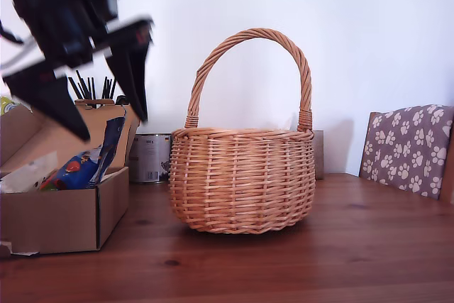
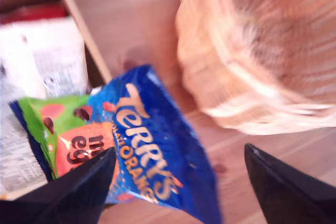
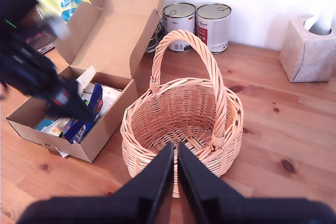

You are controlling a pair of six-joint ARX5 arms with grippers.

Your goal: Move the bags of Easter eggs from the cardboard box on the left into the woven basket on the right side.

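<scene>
My first gripper [image 2: 176,182] hangs with its jaws spread wide and gripping nothing, above the cardboard box [image 1: 67,214] at the exterior view's left. Just under its fingers [image 1: 138,79] a dark blue bag of Easter eggs [image 2: 152,150] stands on edge in the box, its long axis running from about 7 o'clock up to 1 o'clock in the exterior view, top end leaning on the box wall nearest the basket. The first wrist view shows orange lettering along its length and a green patch at one end. A white packet [image 2: 37,77] lies beside it in the box.

The arm slants down from the exterior view's upper left corner, blurred.

My second gripper [image 3: 176,174] has its jaws pressed together with nothing between them, poised high over the near rim of the woven basket [image 3: 184,114]. The basket stands just beside the box, at its 3 o'clock in the exterior view, handle arching upright.

Behind the basket, at 12 o'clock in the second wrist view, stand two tin cans [image 3: 197,24]; a tissue box [image 3: 307,51] sits at about 2 o'clock. A paw-print cushion [image 1: 411,147] shows at the exterior view's right edge, past the wooden table [image 1: 340,246].
</scene>
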